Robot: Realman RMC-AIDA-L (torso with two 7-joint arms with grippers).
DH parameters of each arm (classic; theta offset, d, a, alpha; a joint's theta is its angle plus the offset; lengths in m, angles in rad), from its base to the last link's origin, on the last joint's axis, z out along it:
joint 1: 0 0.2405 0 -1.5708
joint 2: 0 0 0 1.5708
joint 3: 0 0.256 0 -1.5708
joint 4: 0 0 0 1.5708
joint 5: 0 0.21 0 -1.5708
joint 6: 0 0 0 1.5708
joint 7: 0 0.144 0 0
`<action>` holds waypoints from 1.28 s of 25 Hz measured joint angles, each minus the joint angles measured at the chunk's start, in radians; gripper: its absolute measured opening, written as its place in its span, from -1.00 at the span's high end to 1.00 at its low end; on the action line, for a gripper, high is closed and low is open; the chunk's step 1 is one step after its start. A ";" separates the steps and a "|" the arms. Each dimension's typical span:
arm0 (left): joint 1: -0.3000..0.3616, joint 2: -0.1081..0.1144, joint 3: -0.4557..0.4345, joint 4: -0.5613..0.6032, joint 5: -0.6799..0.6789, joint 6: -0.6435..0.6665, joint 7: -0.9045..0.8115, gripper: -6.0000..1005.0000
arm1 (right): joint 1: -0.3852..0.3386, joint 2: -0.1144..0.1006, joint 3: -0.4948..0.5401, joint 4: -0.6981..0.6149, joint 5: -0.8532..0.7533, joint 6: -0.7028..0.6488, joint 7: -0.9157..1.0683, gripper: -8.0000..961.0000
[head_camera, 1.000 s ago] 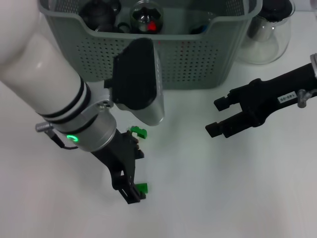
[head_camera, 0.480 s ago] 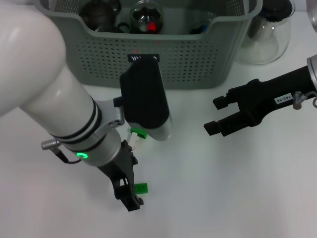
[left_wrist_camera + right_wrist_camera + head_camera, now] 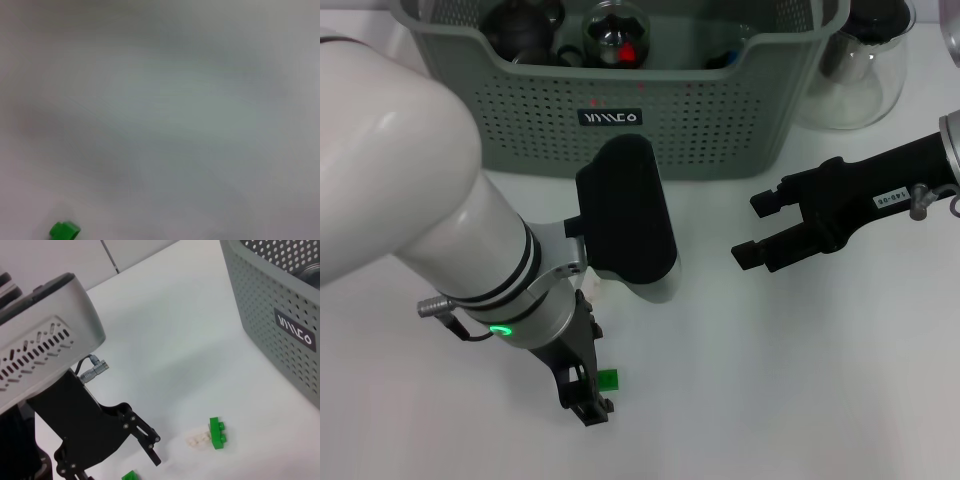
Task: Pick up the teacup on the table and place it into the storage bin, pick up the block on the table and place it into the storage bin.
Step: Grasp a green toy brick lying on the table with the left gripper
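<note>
The block step looks in hand: the left gripper (image 3: pixel 588 395) hovers low with jaws released beside a small green block (image 3: pixel 608 379) on the worktop, toward the near edge (a green-and-white piece (image 3: pixel 210 435) lies closer to the bin (image 3: pixel 720 120)). Next it must close on the block. The right gripper (image 3: pixel 760 232), jaws parted, waits well apart.

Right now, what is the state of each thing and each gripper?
Grey-green perforated plastic storage bin: upright, holding dark items.
Small green block: lying on the white table, beside the left gripper.
Left gripper: open, low over table.
Right gripper: open, empty.
Clear glass jug: upright beside bin.
</note>
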State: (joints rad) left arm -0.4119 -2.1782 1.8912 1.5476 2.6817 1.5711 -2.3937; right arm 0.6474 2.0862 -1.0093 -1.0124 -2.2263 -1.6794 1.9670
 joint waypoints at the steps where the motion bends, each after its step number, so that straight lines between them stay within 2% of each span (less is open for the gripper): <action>1: 0.000 0.000 0.003 -0.002 0.005 -0.002 -0.002 -0.72 | 0.000 0.000 0.000 0.000 0.000 0.000 0.000 -0.90; 6: 0.001 0.000 0.022 -0.010 0.017 -0.019 -0.014 -0.72 | -0.001 0.000 0.007 0.009 0.000 0.002 -0.010 -0.90; 12: 0.000 0.000 0.042 -0.012 0.030 -0.024 -0.026 -0.32 | -0.001 -0.003 0.012 0.025 0.000 0.007 -0.025 -0.90; 16: 0.000 0.000 0.051 -0.011 0.032 -0.024 -0.034 -0.16 | -0.002 -0.004 0.012 0.025 0.001 0.007 -0.025 -0.90; 32: 0.003 0.000 0.053 -0.005 0.023 -0.022 -0.040 -0.16 | -0.001 -0.006 0.018 0.025 0.001 0.009 -0.027 -0.90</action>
State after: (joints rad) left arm -0.4088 -2.1782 1.9445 1.5429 2.7050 1.5493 -2.4338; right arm 0.6459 2.0806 -0.9917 -0.9879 -2.2256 -1.6708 1.9403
